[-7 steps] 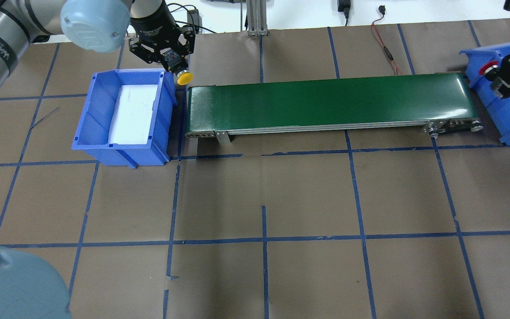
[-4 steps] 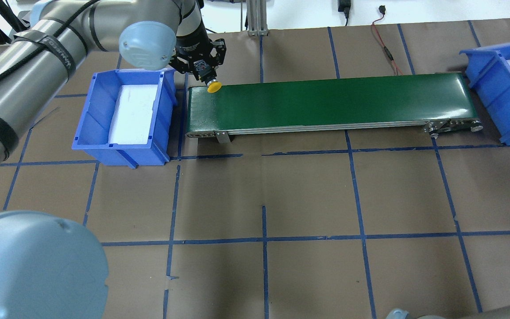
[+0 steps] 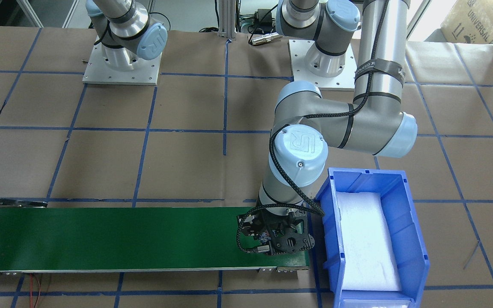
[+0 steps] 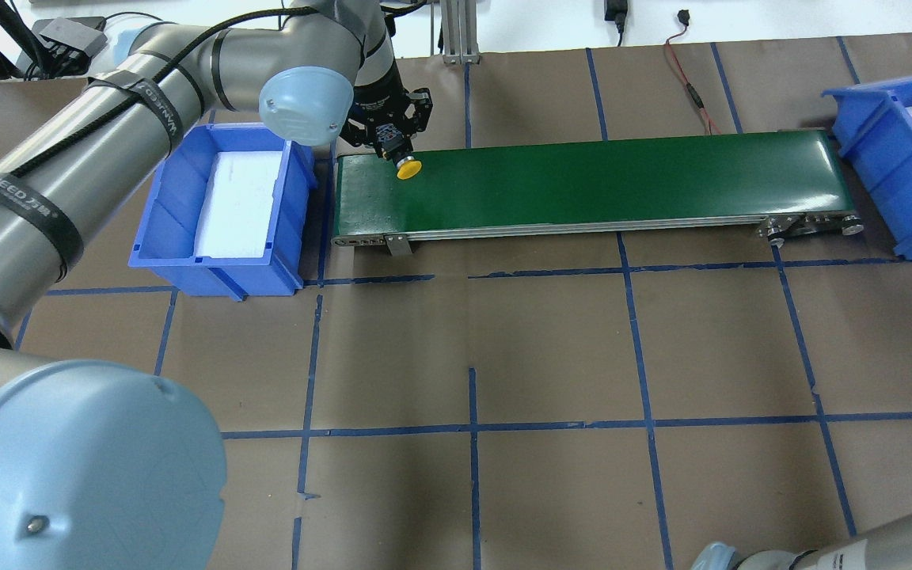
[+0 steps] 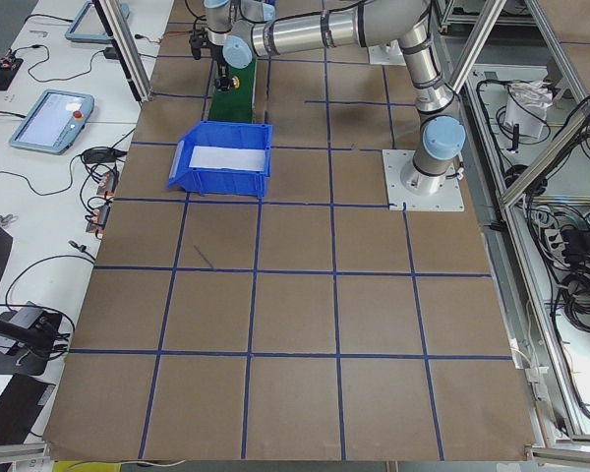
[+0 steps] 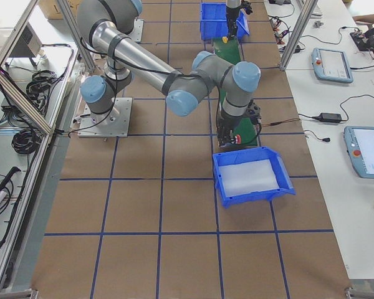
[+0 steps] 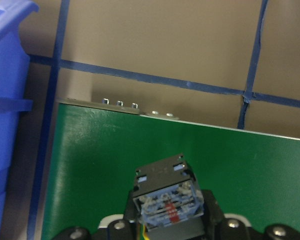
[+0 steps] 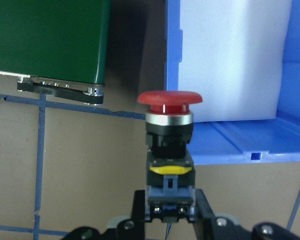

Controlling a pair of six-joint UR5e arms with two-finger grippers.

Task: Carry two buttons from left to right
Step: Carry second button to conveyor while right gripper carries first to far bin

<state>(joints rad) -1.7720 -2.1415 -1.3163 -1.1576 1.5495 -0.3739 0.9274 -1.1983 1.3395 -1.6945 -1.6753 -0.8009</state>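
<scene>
My left gripper [image 4: 393, 146] is shut on the yellow-capped button [image 4: 408, 169], cap sideways, over the left end of the green conveyor belt [image 4: 598, 178]. I cannot tell if the cap touches the belt. The left wrist view shows its grey terminal block [image 7: 167, 200] between the jaws, with the belt [image 7: 100, 165] below. My right gripper [image 8: 170, 207] is shut on the red-capped button [image 8: 170, 100], held sideways beside the right blue bin [image 8: 240, 145]. The exterior right view shows that gripper [image 6: 234, 136] just off the bin's rim [image 6: 219, 167].
The left blue bin [image 4: 175, 214] with a white pad stands against the belt's left end. The right blue bin [image 4: 875, 150] stands off the belt's right end. The brown table carries blue tape lines. A red cable [image 4: 689, 87] lies behind the belt.
My left gripper has carried the yellow button rightward from beside the left bin to over the belt's left end. My right gripper with the red button has left the overhead view.
</scene>
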